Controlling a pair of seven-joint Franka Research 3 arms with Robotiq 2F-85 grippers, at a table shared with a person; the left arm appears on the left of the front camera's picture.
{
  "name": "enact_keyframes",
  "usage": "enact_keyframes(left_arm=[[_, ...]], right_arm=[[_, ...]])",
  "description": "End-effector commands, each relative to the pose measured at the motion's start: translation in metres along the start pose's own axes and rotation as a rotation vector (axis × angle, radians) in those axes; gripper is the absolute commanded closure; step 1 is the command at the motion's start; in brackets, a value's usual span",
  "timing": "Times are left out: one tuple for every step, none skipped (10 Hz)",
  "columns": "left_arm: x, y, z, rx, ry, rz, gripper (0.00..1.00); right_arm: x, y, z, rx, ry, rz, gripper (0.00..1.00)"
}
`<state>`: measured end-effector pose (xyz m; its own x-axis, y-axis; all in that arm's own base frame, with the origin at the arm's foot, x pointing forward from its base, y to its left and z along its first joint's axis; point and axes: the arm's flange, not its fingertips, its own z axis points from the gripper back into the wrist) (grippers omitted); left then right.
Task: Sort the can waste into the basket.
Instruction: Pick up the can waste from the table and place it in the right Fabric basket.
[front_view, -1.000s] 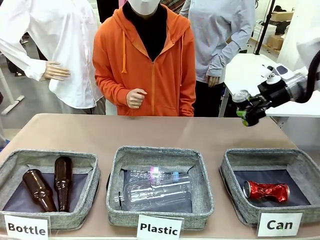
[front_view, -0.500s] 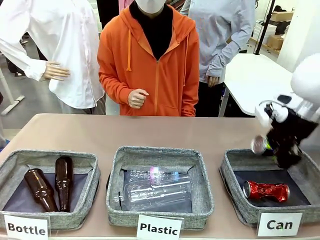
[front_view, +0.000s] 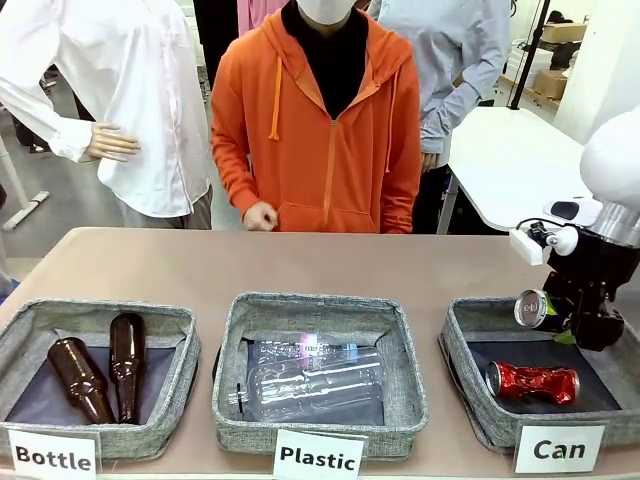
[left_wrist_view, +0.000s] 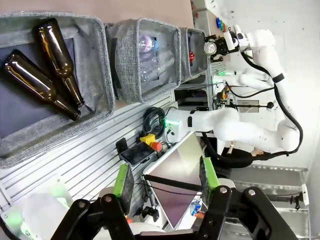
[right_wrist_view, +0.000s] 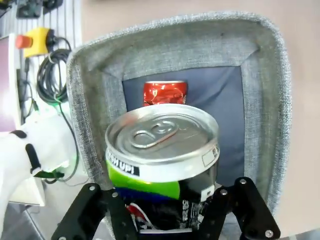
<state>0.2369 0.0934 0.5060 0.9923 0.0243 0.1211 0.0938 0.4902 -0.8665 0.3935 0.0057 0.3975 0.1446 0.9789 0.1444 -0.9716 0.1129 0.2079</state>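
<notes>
Right gripper (front_view: 578, 322) hangs over the grey woven Can basket (front_view: 465, 378) with the slim silver-topped can (front_view: 538, 309) between its jaws, grip uncertain, crushed red can (front_view: 532, 382) inside; left gripper (left_wrist_view: 165, 181) half-open, empty.

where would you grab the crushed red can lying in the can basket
Grip the crushed red can across its pinched middle, coming straight down from above. It lies on its side, lengthwise left to right, on the floor of the Can basket, whose walls block any sideways approach.

Inside the Can basket (front_view: 470, 345), the red can (front_view: 533, 381) occupies the front lining; bare lining behind it lies open beneath the black can (front_view: 536, 309).
</notes>
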Motion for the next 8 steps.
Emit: enact_keyframes(left_arm=[[0.001,-0.004,0.002,-0.013,0.005,0.017,0.30],[0.001,-0.004,0.002,-0.013,0.005,0.017,0.30],[0.001,-0.004,0.002,-0.013,0.005,0.017,0.30],[0.001,-0.004,0.002,-0.013,0.005,0.017,0.30],[0.001,-0.004,0.002,-0.013,0.005,0.017,0.30],[0.001,-0.004,0.002,-0.013,0.005,0.017,0.30],[0.001,-0.004,0.002,-0.013,0.005,0.017,0.30],[0.001,-0.004,0.002,-0.013,0.005,0.017,0.30]], right_arm=[[0.003,-0.006,0.002,0.022,0.017,-0.016,0.00],[0.003,-0.008,0.002,0.021,0.016,-0.024,0.00],[0.002,-0.009,0.002,0.017,0.017,-0.041,0.00],[0.001,-0.011,0.002,0.024,0.009,-0.052,0.17],[0.001,-0.013,0.002,0.026,0.002,-0.066,0.07],[0.002,-0.015,0.001,0.026,-0.003,-0.077,0.00],[0.002,-0.016,0.001,0.029,-0.012,-0.083,0.00],[0.002,-0.017,0.001,0.032,-0.053,-0.096,0.00]])
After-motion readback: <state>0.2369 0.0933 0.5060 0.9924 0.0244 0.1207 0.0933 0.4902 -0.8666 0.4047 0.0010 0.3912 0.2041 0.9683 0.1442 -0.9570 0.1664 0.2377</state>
